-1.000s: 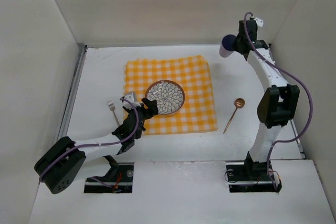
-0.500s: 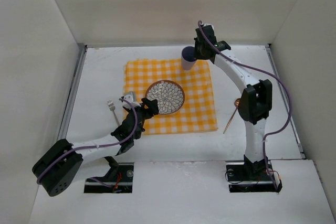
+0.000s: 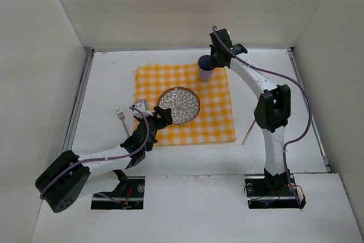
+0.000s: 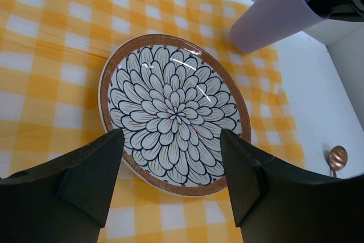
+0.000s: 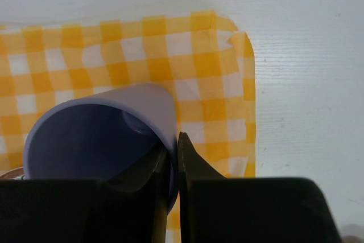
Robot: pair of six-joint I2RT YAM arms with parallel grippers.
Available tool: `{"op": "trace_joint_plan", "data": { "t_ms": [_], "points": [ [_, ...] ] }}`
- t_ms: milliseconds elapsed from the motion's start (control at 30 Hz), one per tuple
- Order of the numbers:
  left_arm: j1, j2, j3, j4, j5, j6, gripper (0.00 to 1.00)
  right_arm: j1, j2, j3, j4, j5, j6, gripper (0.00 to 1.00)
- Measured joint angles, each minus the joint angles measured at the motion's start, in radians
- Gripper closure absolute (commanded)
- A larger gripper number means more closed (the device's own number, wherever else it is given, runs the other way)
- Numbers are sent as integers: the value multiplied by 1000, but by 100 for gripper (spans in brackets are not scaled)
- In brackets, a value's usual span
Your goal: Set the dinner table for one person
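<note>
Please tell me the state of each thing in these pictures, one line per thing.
Yellow-and-white checked cloth: spread flat on the white table.
Round flower-patterned plate with brown rim: empty, on the cloth.
Lavender cylindrical cup: empty, gripped at its rim.
Silver metal fork: lying on the table.
Copper-coloured spoon: lying on the table.
Left gripper: open.
Right gripper: shut on the cup.

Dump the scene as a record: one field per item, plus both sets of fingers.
table: white, bears everything
cloth: yellow check, flat, centre of table
plate: flower pattern, on cloth
cup: lilac, tilted, over cloth's far right corner; touching cloth or not: cannot tell
fork: on table, left of cloth
spoon: on table, right of cloth
left fingers: open, by plate's near edge, empty
right fingers: shut on cup rim
</note>
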Motion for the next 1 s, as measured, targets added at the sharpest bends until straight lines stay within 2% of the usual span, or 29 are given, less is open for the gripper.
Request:
{"op": "trace_joint_plan", "data": {
  "t_ms": [433, 500, 667, 867, 1000],
  "points": [
    [2, 22, 0, 0, 3, -7, 33, -35, 130, 141, -43, 31, -13, 88],
    [2, 24, 0, 0, 4, -7, 33, -40, 150, 142, -39, 34, -9, 83],
    [2, 29, 0, 0, 5, -8, 33, -54, 151, 148, -42, 24, 0, 62],
    [2, 32, 0, 1, 5, -9, 33, -54, 145, 131, -11, 24, 15, 48],
    [3, 34, 0, 1, 6, -12, 33, -54, 81, 43, 20, 23, 28, 42]
  ]
}}
